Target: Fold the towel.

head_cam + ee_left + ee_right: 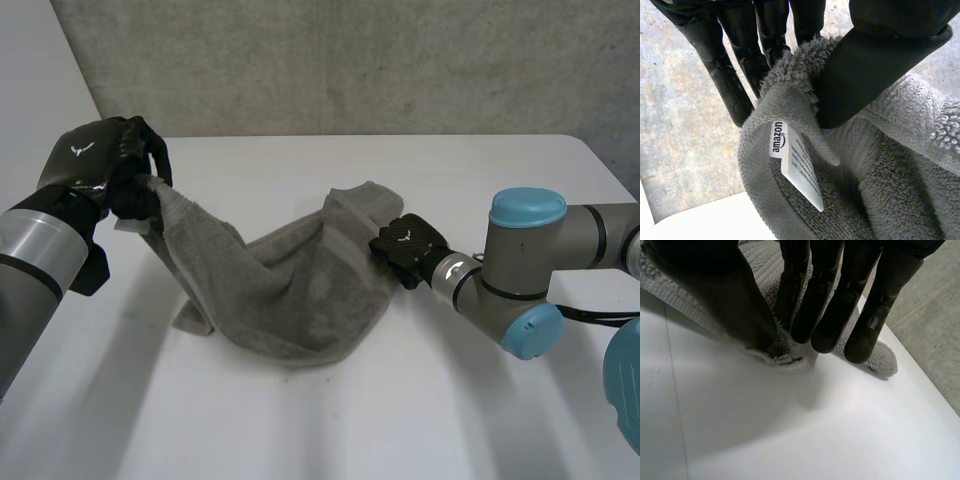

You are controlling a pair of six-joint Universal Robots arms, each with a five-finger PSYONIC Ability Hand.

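A grey towel (300, 290) lies crumpled across the middle of the white table (400, 410), with its left end pulled up off the surface. My left hand (100, 160) holds that raised corner in the air. In the left wrist view the fingers (725, 75) and thumb (875, 65) pinch the towel (890, 175) beside its white label (797, 170). My right hand (408, 245) is low at the towel's right corner. There the thumb (735, 300) and fingers (830, 315) close on the towel's hem (787, 360), which rests on the table (790, 430).
A concrete wall (350, 60) stands behind the table's far edge. The table's right edge runs close to my right hand, with grey floor (935, 325) beyond it. Bare white tabletop lies in front of the towel.
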